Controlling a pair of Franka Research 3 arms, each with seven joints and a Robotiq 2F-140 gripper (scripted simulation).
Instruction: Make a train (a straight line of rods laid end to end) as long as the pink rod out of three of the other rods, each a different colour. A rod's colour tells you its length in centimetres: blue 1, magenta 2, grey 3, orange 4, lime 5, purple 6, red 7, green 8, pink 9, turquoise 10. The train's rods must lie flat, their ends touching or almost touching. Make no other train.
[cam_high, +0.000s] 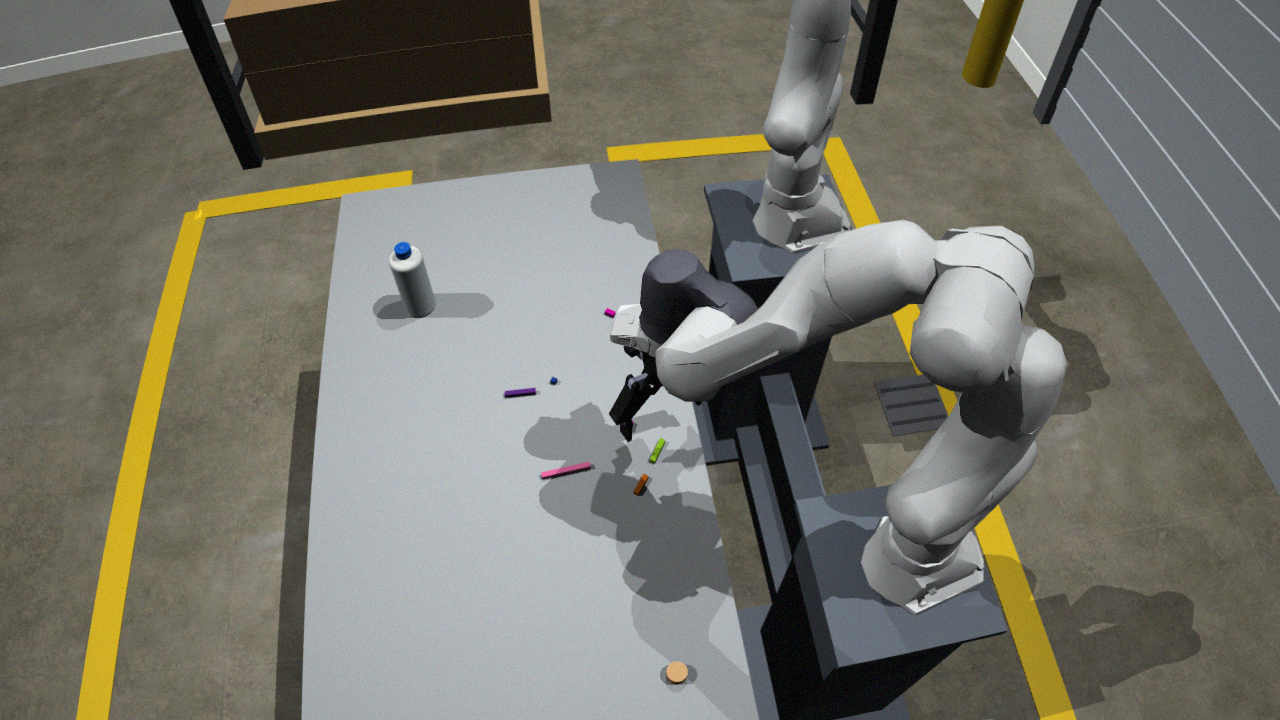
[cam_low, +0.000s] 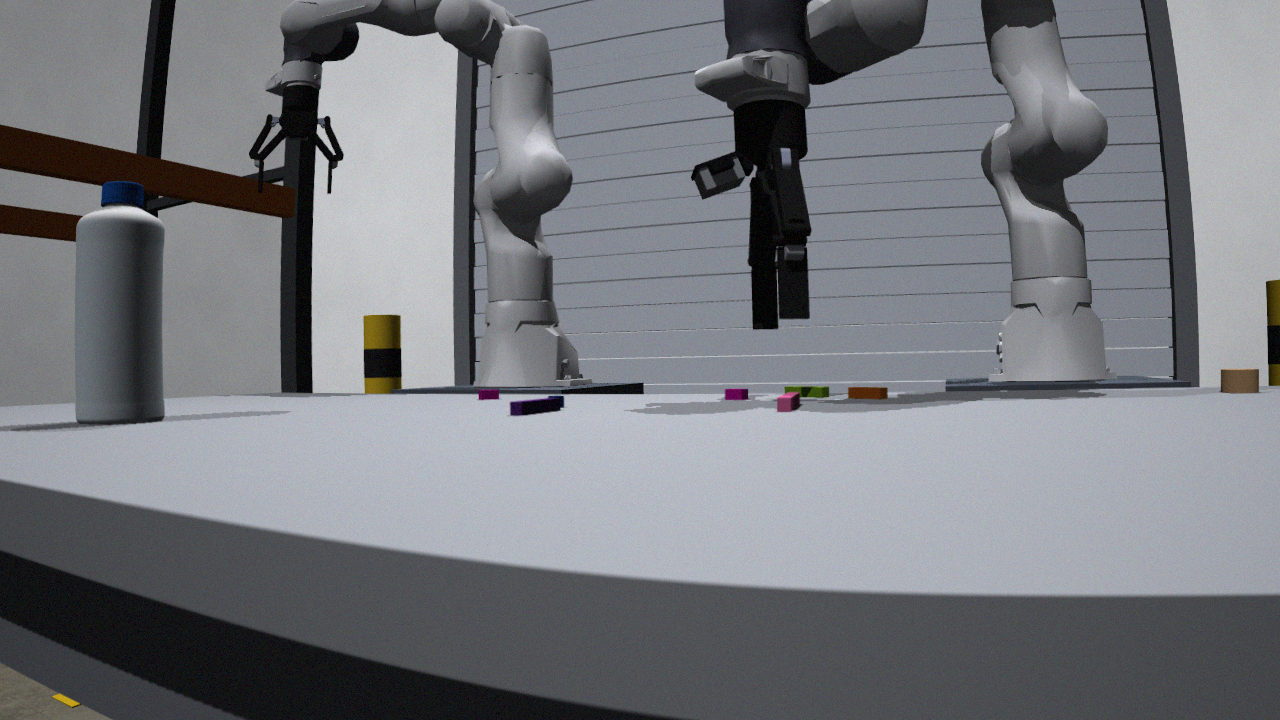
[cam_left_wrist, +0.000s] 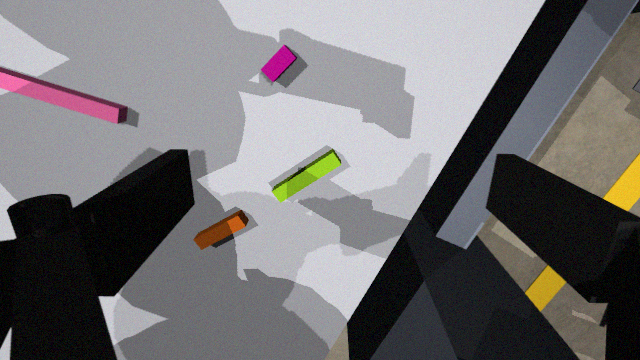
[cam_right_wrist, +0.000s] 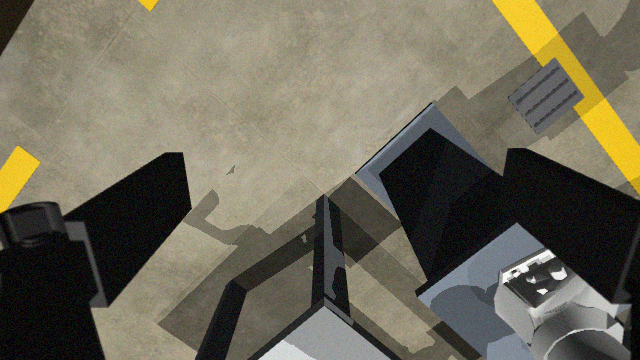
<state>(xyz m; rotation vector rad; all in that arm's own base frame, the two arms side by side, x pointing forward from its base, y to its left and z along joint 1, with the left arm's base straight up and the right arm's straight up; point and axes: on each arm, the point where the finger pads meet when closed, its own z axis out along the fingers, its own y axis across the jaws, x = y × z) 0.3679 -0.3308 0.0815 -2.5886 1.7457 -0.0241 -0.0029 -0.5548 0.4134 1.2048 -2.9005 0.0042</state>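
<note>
Pink rod (cam_high: 565, 470) (cam_low: 787, 402) (cam_left_wrist: 65, 97) lies flat on the table (cam_high: 429, 555) (cam_low: 626, 501) (cam_left_wrist: 475, 45), one end cut off in the left wrist view. Left gripper (cam_high: 622, 426) (cam_low: 778, 320) (cam_left_wrist: 341, 177), fingers apart, largely obscures one magenta rod (cam_low: 736, 394) (cam_left_wrist: 279, 63) from above. Right gripper (cam_low: 295, 190) (cam_right_wrist: 346, 177): fingers apart, outside the top view.

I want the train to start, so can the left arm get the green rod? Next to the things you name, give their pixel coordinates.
Probably yes. The left gripper (cam_high: 627, 429) (cam_low: 780, 324) (cam_left_wrist: 341, 179) is open above the table, close to the lime rod (cam_high: 657, 450) (cam_low: 812, 392) (cam_left_wrist: 307, 175), and nothing seems to lie on the rod.
</note>
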